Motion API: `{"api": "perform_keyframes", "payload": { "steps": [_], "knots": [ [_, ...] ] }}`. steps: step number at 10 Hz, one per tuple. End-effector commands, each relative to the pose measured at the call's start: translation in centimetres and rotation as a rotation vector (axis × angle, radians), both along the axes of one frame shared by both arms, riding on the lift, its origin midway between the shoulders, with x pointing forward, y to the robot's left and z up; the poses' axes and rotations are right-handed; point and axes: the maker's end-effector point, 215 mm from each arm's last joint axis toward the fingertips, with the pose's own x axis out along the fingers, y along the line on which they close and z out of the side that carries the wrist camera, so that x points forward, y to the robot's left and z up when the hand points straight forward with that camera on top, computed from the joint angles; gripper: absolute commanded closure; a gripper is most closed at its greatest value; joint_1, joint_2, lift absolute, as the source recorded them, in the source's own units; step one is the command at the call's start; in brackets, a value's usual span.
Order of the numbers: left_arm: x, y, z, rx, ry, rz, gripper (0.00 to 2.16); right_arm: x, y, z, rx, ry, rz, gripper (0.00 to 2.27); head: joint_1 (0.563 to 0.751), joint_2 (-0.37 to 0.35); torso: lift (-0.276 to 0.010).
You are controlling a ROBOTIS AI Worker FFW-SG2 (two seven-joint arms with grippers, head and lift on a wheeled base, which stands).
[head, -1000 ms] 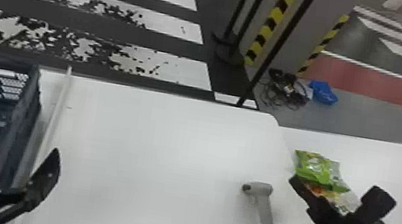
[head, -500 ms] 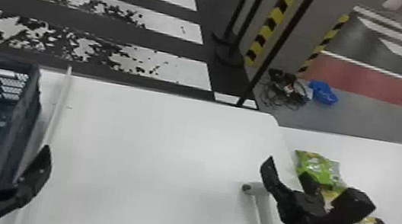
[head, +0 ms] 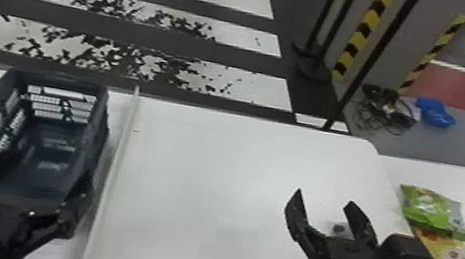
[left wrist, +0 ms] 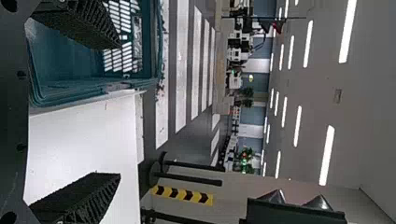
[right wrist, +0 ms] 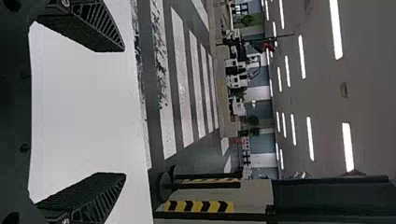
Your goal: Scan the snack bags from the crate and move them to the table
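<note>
Our black left gripper [head: 23, 189] gapes empty by the dark-blue plastic crate [head: 95, 132] and long white strip [head: 119, 149]; our black right gripper [head: 324, 198], spread empty, mostly blocks the pale scanner [head: 338, 229].

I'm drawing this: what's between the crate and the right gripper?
In the head view, a long pale strip runs beside the crate; from there to the right gripper, the white table is bare.

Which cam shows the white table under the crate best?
Head view: it takes in the table's far edge, both far corners and the crate on it. The left wrist view gives a stretch beside the crate; the right wrist view, a stretch between the fingers of the right gripper.
</note>
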Motion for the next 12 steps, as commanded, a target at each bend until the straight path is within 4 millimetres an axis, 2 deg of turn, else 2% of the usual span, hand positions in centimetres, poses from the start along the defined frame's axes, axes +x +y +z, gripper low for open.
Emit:
{"api": "perform_keyframes", "payload": {
  "steps": [1,2,4,7,9,12],
  "knots": [
    [-0.7,0.7,0.2,0.001,0.004,0.022,0.01,-1.4,3.8,0.3,-0.028,0.008,0.052,0.06,0.695,-0.138,-0.095],
    [-1.4,1.1,0.1,0.003,0.013,0.030,0.01,-2.3,5.0,0.6,-0.020,0.015,0.069,0.07,0.695,-0.091,-0.095],
    [-2.5,1.5,-0.1,-0.012,0.026,0.043,0.01,-3.2,5.3,0.6,-0.013,0.023,0.073,0.08,0.695,-0.026,-0.095],
    [-4.1,1.2,1.1,-0.035,0.006,0.046,0.01,-5.5,5.8,0.9,0.000,0.039,0.067,0.08,0.695,-0.018,-0.095],
    [-5.4,1.2,1.8,-0.040,-0.015,0.050,0.01,-7.0,5.4,1.6,0.006,0.014,0.057,0.08,0.695,-0.015,-0.095],
    [-6.1,1.2,1.2,-0.041,-0.005,0.046,0.01,-8.3,4.7,1.8,0.002,-0.034,0.033,0.08,0.695,-0.023,-0.095]
  ]
}}
